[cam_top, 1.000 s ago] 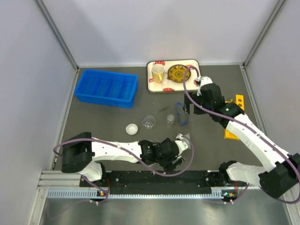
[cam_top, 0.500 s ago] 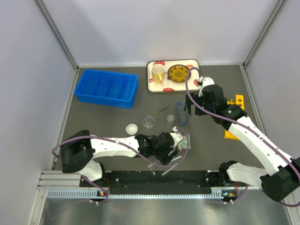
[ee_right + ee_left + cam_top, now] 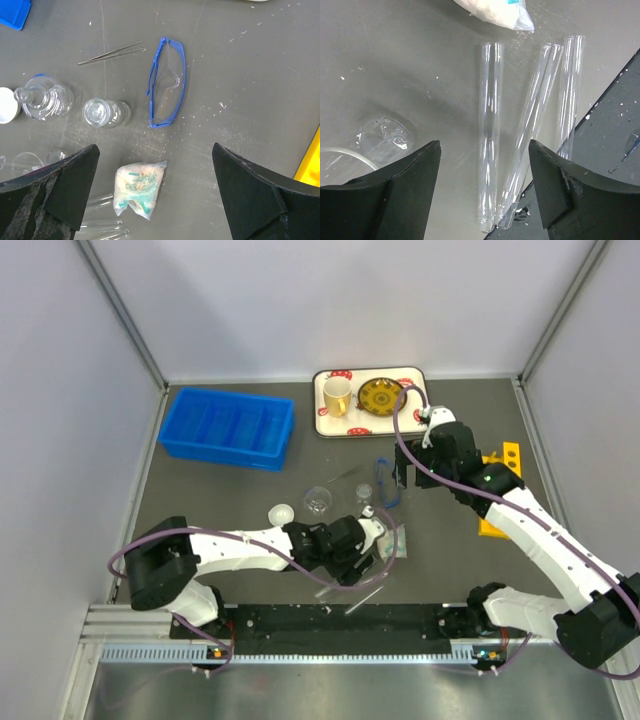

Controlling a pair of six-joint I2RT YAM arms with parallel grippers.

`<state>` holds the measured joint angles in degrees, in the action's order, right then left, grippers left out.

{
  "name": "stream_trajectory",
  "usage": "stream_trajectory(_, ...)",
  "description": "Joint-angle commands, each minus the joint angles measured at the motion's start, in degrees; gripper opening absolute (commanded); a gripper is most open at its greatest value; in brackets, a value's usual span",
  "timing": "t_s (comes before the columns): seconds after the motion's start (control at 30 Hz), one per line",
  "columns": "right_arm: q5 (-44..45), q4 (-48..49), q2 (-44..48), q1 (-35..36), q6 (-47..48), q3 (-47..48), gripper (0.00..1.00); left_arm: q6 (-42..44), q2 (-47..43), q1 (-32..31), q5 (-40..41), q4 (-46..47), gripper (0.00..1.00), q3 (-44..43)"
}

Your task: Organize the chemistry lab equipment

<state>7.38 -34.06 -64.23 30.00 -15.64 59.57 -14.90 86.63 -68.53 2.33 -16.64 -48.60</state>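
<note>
Three clear test tubes (image 3: 490, 135) lie side by side on the dark table near its front edge, also in the top view (image 3: 358, 585). My left gripper (image 3: 485, 192) is open and hovers low over them, its jaws either side of the tubes' closed ends; in the top view it (image 3: 358, 552) is left of a small plastic bag (image 3: 392, 543). My right gripper (image 3: 157, 200) is open and empty, high above the bag (image 3: 137, 189) and blue safety goggles (image 3: 167, 82), and shows in the top view (image 3: 400, 472).
Two glass flasks (image 3: 42, 97) (image 3: 102, 111), a white lid (image 3: 6, 105) and tweezers (image 3: 112, 52) lie mid-table. A blue bin (image 3: 228, 427) stands back left, a tray (image 3: 325, 420) with a cup and yellow dish at the back, a yellow rack (image 3: 497, 490) right. A clear round dish (image 3: 382, 137) lies beside the tubes.
My left gripper has moved a little toward the back of the table and now sits over the test tubes. The bag stays on the table. The right arm has barely moved.
</note>
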Motion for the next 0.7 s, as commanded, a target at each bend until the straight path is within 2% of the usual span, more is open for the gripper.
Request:
stream_trajectory(0.0,-0.17,1.11,0.16,0.76,-0.53,-0.42,0.96,-0.48,0.38,0.24,-1.89,2.67,0.75,1.31)
stream_trajectory(0.33,-0.52,1.72,0.42,0.76,-0.45,-1.65,0.96,-1.71,1.52,0.24,2.68,3.64,0.69,2.98)
stream_trajectory(0.53,-1.05,2.16,0.33,0.76,-0.53,-2.09,0.96,-1.98,3.19,0.24,2.16,3.28,0.65,2.98)
stream_trajectory(0.67,-1.05,2.25,0.33,0.68,-0.45,-2.18,0.96,-2.51,3.63,0.33,1.45,3.29,0.58,3.33)
